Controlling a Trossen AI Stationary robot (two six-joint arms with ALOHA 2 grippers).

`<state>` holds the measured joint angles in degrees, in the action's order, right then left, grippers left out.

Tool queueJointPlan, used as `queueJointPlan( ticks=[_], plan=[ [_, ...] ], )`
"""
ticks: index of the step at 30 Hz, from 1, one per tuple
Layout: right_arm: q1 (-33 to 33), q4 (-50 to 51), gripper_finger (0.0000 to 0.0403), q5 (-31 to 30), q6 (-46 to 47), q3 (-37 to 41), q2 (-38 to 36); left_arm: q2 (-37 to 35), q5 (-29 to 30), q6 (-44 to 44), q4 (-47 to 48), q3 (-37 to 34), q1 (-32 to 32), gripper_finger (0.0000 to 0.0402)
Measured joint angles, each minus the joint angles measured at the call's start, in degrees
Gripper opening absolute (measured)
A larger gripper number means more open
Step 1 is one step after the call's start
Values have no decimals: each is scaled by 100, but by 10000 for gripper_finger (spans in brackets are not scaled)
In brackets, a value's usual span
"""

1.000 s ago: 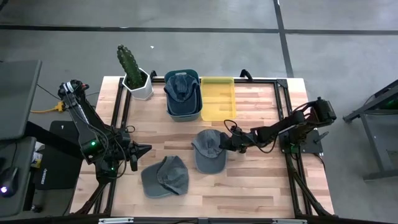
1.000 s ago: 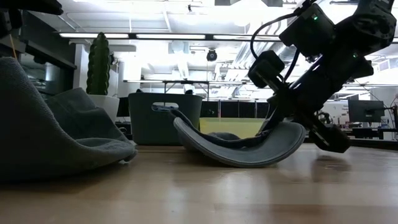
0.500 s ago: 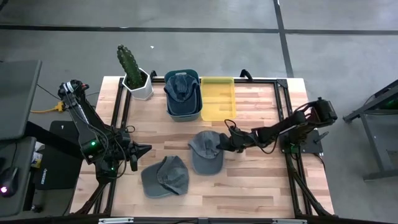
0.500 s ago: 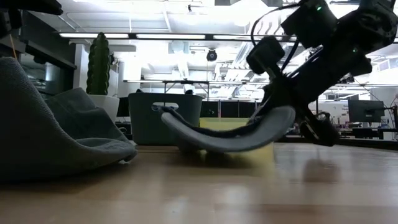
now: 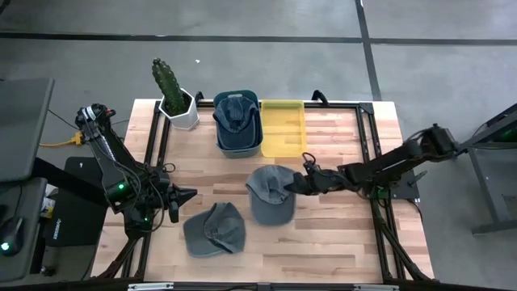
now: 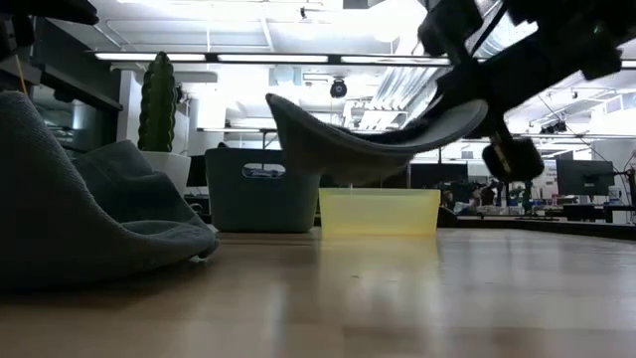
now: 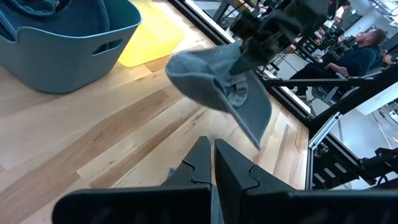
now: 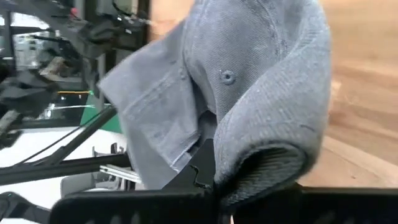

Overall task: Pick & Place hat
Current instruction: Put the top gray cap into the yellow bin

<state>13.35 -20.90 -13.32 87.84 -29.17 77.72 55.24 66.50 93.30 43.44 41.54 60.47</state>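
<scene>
Inside blue bin (image 5: 239,139): one cap (image 5: 233,111).

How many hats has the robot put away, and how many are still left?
One hat already lies in the blue bin. The right pincer is shut on a second hat, lifted clear of the table. A third hat waits on the table near the left pincer, which is shut and empty.
</scene>
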Motion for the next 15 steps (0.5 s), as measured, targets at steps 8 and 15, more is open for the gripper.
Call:
queueJointPlan(
  ticks=[8,15],
  plan=[
    [-26,882,9,-708,-731,-2,-1219,0,2,20,-15,0,-7,0],
    [-662,2076,9,-884,-1301,-2,-2288,0,9,140,-6,0,-7,0]
  ],
)
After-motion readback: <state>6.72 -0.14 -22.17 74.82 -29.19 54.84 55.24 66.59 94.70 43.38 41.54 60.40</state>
